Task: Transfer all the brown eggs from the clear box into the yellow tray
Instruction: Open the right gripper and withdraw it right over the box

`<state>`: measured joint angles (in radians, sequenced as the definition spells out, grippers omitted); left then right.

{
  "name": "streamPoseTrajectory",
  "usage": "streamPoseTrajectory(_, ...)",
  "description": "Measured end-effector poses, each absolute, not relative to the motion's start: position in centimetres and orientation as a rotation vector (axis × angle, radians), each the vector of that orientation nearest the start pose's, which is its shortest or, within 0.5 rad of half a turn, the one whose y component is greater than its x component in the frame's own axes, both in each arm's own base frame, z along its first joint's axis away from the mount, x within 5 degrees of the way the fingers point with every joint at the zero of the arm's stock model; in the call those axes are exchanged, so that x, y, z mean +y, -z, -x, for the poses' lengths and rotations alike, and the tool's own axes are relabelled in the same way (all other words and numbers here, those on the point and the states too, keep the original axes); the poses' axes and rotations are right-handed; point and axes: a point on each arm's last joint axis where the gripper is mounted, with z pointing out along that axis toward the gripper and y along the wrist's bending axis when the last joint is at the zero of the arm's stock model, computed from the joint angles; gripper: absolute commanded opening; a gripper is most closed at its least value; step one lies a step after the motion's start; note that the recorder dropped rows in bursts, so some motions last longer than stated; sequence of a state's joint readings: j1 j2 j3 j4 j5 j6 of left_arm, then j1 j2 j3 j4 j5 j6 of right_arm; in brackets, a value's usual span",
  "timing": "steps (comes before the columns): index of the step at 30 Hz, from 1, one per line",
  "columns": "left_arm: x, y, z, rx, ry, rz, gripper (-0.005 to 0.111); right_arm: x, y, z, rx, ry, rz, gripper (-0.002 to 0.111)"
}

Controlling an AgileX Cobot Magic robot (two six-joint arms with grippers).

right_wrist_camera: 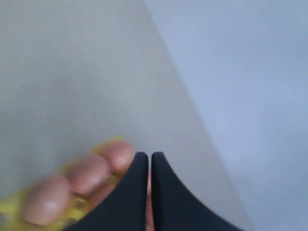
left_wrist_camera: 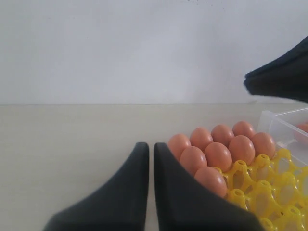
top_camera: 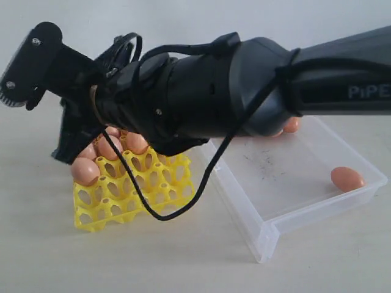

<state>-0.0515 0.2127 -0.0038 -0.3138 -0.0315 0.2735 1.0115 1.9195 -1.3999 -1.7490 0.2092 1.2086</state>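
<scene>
The yellow tray stands left of the clear box. Several brown eggs fill the tray's far and left cells. One brown egg lies loose at the box's right end; another peeks out from behind the arm. My right arm reaches across from the right, over the tray. Its gripper is shut and empty, with blurred eggs just beside it. My left gripper is shut and empty, held high beside the tray and its eggs.
A black cable loops down from the right arm across the tray's front. The box's corner and the right arm show in the left wrist view. Bare beige tabletop runs to a pale wall.
</scene>
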Motion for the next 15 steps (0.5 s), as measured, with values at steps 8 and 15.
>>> streamPoseTrajectory(8,-0.3,-20.3,-7.4,1.663,0.061,-0.002,0.004,29.7,-25.4,-26.3,1.464,0.908,1.036,0.0)
streamPoseTrajectory(15,-0.3,-20.3,-7.4,1.663,0.061,-0.002,0.004,24.2,-26.2,-24.2,1.518,0.989,0.885,0.0)
